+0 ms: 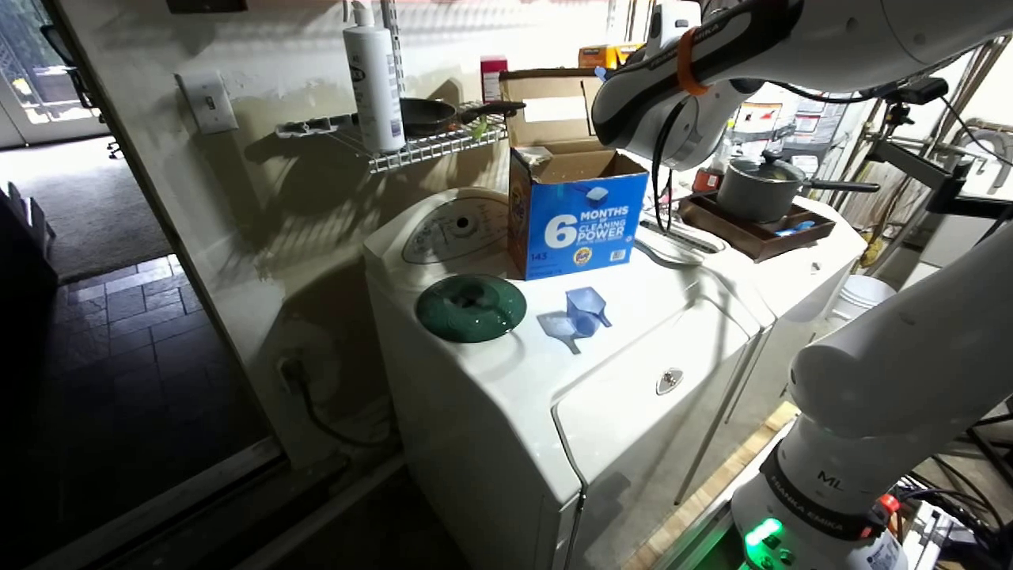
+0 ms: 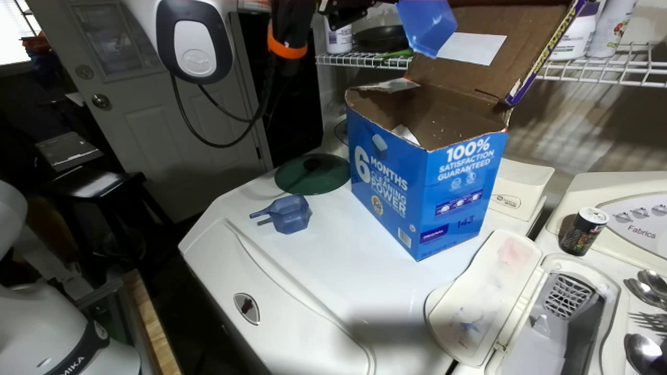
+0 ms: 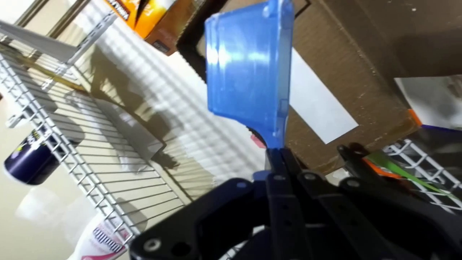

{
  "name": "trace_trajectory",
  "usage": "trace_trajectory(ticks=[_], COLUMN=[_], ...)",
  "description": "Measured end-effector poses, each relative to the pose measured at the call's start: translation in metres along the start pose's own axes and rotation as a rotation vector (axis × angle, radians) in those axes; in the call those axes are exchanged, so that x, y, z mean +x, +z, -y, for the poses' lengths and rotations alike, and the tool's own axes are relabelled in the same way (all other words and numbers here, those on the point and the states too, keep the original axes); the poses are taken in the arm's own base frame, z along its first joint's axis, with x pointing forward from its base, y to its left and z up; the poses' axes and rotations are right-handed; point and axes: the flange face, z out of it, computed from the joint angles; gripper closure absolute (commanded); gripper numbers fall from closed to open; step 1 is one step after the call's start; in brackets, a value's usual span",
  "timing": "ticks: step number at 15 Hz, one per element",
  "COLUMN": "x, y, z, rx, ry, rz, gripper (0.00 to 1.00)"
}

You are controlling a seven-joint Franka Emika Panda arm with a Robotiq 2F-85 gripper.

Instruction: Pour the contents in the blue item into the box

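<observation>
Wrist view: the pincer (image 3: 280, 156) is pinched closed on the thin handle (image 3: 275, 139) of the blue cup (image 3: 243, 65); in an exterior view the cup hangs higher than the rim of the box (image 2: 464, 208), before its raised flap (image 2: 526, 36); the cup's mouth appears tipped toward the box, and whether anything lies within cannot be told. Likely faults, as judged: a narrow hold on the handle could let the cup twist or slip into the box; a pour made too far left could spill past the rim onto the counter (image 2: 354, 271); a swing toward the far side could knock the flap. Only the wrist view shows the grip itself; in an exterior view the arm (image 1: 839, 43) hides the pincer; a second blue cup (image 2: 291, 214), on the counter and apart from the box, and the green disc (image 2: 312, 177) appear in both exterior views but not in the wrist view; the lidded pot (image 1: 758, 191) appears in an exterior view alone.
</observation>
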Motion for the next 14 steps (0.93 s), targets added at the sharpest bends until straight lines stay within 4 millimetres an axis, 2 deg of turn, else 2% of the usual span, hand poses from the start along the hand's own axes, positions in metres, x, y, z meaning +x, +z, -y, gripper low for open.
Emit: trace_trajectory(ticks=[7,14], x=[-0.003,-0.003], y=[-0.005,-0.005], z=[-0.015,-0.019], rx=[-0.064,-0.046], ry=[-0.003,0.045], rz=[-0.005,-0.004], gripper=[0.99,0.99])
